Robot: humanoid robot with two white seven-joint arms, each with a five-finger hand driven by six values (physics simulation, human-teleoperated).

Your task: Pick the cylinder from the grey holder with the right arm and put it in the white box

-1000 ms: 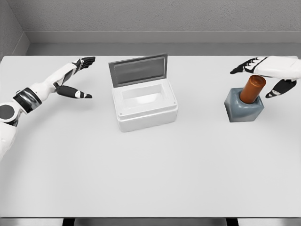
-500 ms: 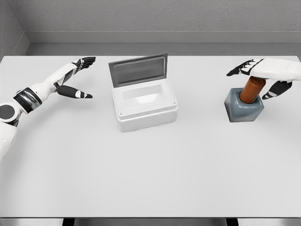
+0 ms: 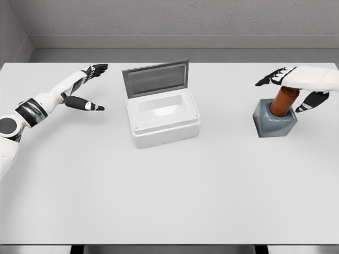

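Brown cylinder [image 3: 282,100]: right of frame, upright in grey holder [image 3: 274,119], leaning slightly right.
Right hand [image 3: 300,83]: directly above its top, fingers spread, gripping nothing.
Left hand [image 3: 85,89]: upper left, open, far away.
White box [image 3: 163,117]: centre, lid up.

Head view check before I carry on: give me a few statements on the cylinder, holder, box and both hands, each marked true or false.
1. The cylinder stands in the grey holder. True.
2. The white box has its lid shut. False: the grey lid stands open behind it.
3. The right hand is over the cylinder's top with fingers spread, not closed around it. True.
4. The left hand holds the cylinder. False: it is open and holds nothing, to the left of the box.
5. The holder sits to the left of the box. False: it sits to the right, apart from it.
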